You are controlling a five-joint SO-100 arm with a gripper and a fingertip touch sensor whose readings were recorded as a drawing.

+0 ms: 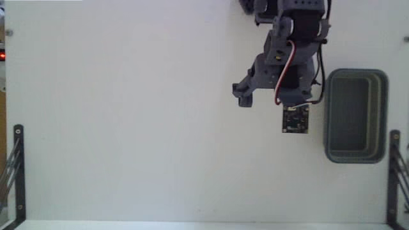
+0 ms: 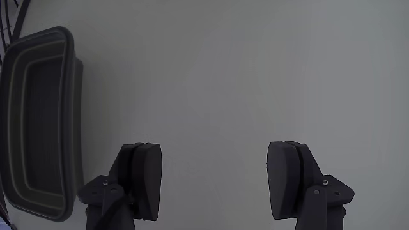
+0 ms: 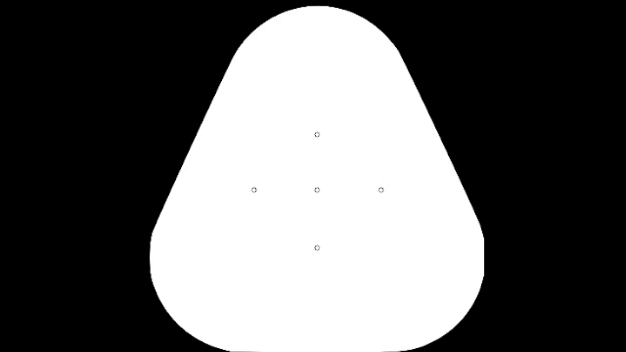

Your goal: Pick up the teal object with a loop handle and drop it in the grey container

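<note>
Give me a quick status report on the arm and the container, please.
Gripper open, empty, above bare table. Teal cup not in any view. Grey container beside arm, nothing visible inside. Nothing in the way.

place: you're at a bare lab-style test bench | evidence: plain white surface (image 1: 128, 115), black metal brackets (image 1: 18, 172) at its lower corners, left and right of the grey container (image 1: 355, 153)

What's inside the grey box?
The grey container looks empty: only its darker floor shows in the fixed view. No teal cup is in it. In the wrist view the near wall hides part of the inside.
</note>
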